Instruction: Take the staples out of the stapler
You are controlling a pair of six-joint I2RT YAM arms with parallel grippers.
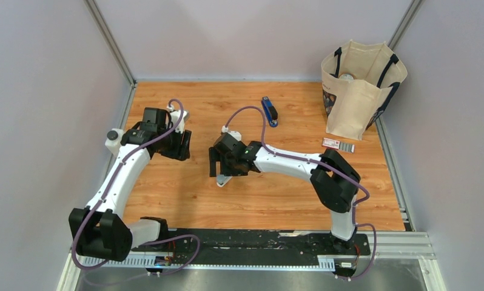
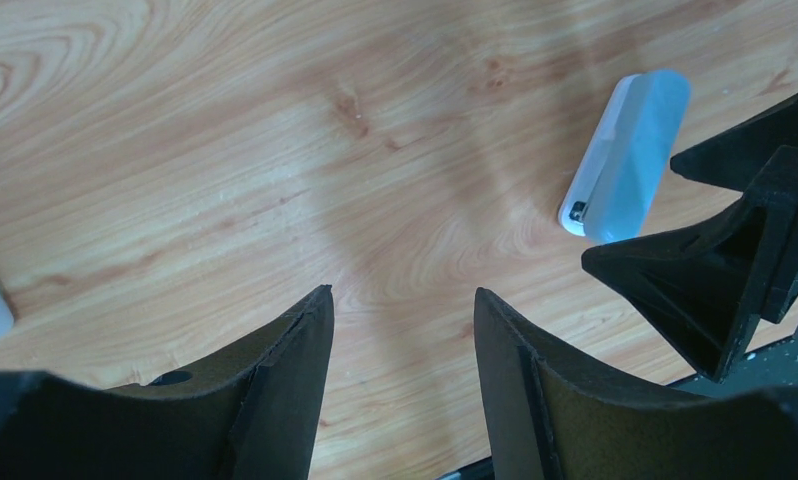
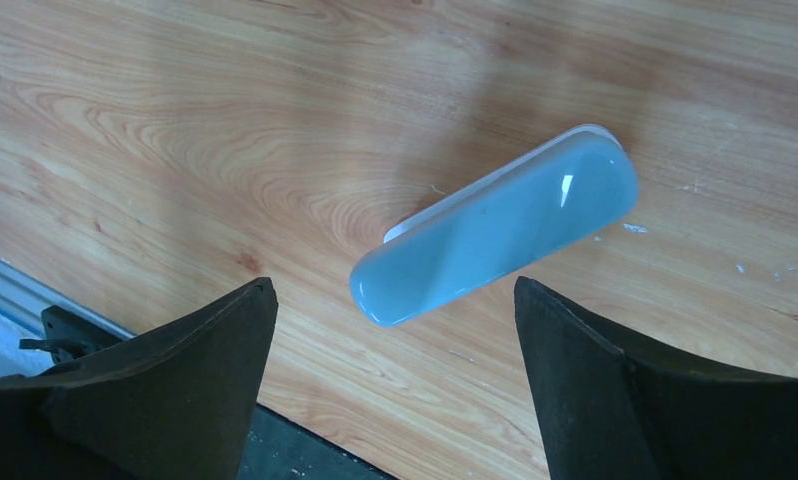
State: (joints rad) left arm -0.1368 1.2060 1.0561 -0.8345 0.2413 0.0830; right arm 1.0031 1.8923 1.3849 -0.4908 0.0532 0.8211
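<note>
A utility knife, slim and dark blue, lies on the wooden table at the back, away from both grippers. Staples show in the top external view. My right gripper (image 1: 218,170) hovers mid-table over the pale grey-blue oblong stapler (image 1: 223,180). In the right wrist view that gripper (image 3: 393,284) is wide open, with the stapler (image 3: 495,225) lying slantwise on the wood just beyond its fingertips. My left gripper (image 1: 182,148) is to the left. It (image 2: 403,300) is open over bare wood, with the stapler (image 2: 625,155) off to its right.
A cream tote bag (image 1: 361,88) stands at the back right. A small red-and-white box (image 1: 338,144) lies in front of it. Grey walls close in the table (image 1: 185,200) on three sides. The right gripper's black fingers (image 2: 735,270) fill the right of the left wrist view.
</note>
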